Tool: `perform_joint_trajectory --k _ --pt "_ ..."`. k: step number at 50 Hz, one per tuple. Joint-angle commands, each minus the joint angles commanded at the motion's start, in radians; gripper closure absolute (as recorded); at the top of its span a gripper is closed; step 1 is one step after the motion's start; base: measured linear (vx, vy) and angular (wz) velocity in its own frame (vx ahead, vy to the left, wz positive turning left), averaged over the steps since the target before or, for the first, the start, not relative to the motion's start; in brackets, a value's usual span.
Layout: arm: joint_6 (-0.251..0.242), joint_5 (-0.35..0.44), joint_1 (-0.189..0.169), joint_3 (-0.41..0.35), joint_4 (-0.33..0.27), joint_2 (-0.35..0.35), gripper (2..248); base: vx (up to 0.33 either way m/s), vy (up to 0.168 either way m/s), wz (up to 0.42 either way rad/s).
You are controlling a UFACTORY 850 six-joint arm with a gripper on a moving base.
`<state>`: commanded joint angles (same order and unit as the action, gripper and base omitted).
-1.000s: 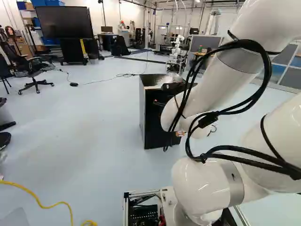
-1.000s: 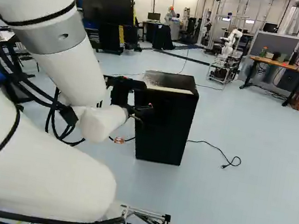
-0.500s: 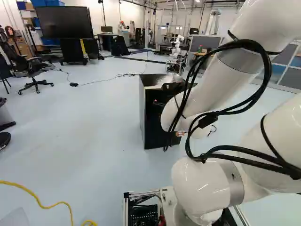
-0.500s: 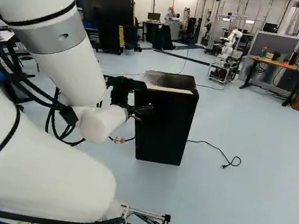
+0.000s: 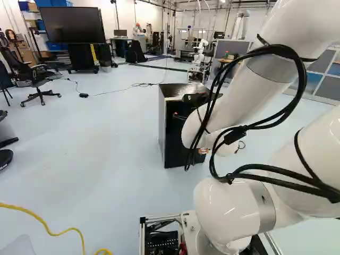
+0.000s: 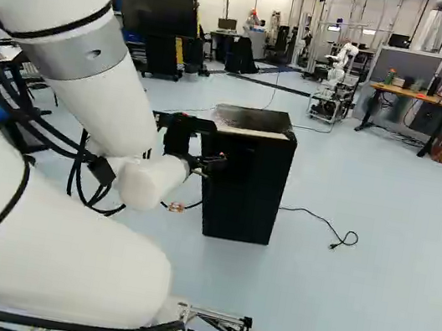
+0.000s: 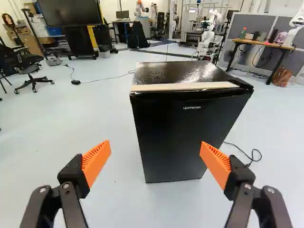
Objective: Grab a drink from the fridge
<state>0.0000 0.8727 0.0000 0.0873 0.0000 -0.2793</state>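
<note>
In the right base view my gripper [image 6: 214, 167] is in front of the black fridge [image 6: 246, 191], partly hidden by the wrist. The wrist view has the gripper [image 7: 156, 144] open, its orange pads wide apart with nothing held between them. Ahead of the fingers stands the upright fridge [image 7: 187, 130], its door closed and a pale strip along the top's front edge. No contact with it shows. My arm covers part of the fridge [image 5: 170, 135] in the left base view. No drink can be seen.
A black cord [image 6: 326, 223] lies on the floor beside the fridge. A yellow cable [image 5: 40, 219] crosses the floor at the left of the left base view. Farther back are an office chair [image 5: 34, 79], a desk [image 6: 415, 96] and another robot [image 6: 339, 66] on a cart.
The base has moved slightly: fridge, cord and yellow cable sit a little farther right in the base views against the far background. The arm holds the same pose.
</note>
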Motion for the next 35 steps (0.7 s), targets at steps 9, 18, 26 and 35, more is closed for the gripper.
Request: perform_joint_trajectory --k 9,18,26,35 --pt "0.000 0.000 0.000 0.000 0.000 0.000 3 -0.001 0.048 -0.011" --pt "0.000 0.000 0.000 0.000 0.000 0.000 3 0.000 0.060 -0.012" --pt "0.000 0.000 0.000 0.000 0.000 0.000 3 0.000 0.067 -0.015" --pt "0.000 0.000 0.000 0.000 0.000 0.000 3 -0.002 0.065 -0.014"
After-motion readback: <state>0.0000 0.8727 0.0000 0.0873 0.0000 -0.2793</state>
